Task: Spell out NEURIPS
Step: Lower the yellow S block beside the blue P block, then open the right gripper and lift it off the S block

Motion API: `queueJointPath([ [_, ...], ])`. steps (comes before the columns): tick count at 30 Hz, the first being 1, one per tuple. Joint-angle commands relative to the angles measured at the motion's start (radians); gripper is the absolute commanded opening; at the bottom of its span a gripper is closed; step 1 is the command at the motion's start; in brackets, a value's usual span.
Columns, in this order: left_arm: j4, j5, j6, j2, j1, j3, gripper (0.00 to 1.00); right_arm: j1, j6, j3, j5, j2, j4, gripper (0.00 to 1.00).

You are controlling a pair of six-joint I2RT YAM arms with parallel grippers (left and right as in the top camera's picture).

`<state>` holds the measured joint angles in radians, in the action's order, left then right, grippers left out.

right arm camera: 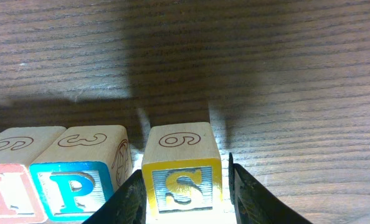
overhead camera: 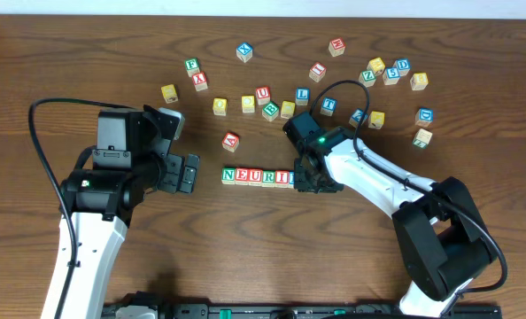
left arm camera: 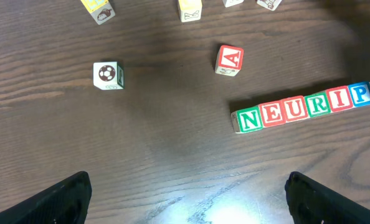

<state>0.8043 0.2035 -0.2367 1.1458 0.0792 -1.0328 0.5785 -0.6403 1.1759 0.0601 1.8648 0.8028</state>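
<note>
Overhead view of a dark wood table [overhead camera: 245, 257]. At centre is a row [overhead camera: 257, 177] of letter cubes reading N-E-U-R-I-P. Your right claw [overhead camera: 314, 177] covers the row's 3 o'clock end.

Right wrist view: the S cube [right arm camera: 182, 180], yellow-framed, sits on the wood at 6 o'clock in frame. The blue P cube [right arm camera: 73, 186] is just beside it at 9 o'clock, w/ a thin dark gap between them.

The right claw's jaws straddle the S cube, parted only narrowly. A sliver of table shows on the 3 o'clock side, so it doesn't look gripped. The other finger [right arm camera: 135, 199] sits in the P–S gap, close to both cubes. Whether it touches either, can't tell.

Left claw [overhead camera: 189, 173] is at 9 o'clock of the row, wide apart and empty. The A cube [overhead camera: 231, 140] lies at 12 o'clock of the N, and spare cubes [overhead camera: 396, 71] are scattered from 10 to 2 o'clock.

Risks, as I judge them:
- If you pull out at an angle, the finger in the gap could drag the S askew or knock the P, which would shove the whole row.
- If a pad sticks to the S as you lift, the cube could tip.
- The word looks nearly done, so back straight up.
</note>
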Motion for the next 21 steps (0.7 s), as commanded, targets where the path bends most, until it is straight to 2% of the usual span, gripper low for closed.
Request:
queueJointPath([
  [1,-0.001,-0.010,-0.006,-0.001,-0.004,-0.025,0.98,0.005,-0.010,-0.008,0.016,-0.009,0.002,0.39],
  [16,-0.001,-0.010,-0.006,-0.001,-0.004,-0.025,0.98,-0.010,-0.010,-0.008,0.030,-0.040,0.009,0.40],
  [21,-0.001,-0.010,-0.006,-0.001,-0.004,-0.025,0.98,-0.012,-0.009,-0.008,0.047,-0.123,0.025,0.49],
])
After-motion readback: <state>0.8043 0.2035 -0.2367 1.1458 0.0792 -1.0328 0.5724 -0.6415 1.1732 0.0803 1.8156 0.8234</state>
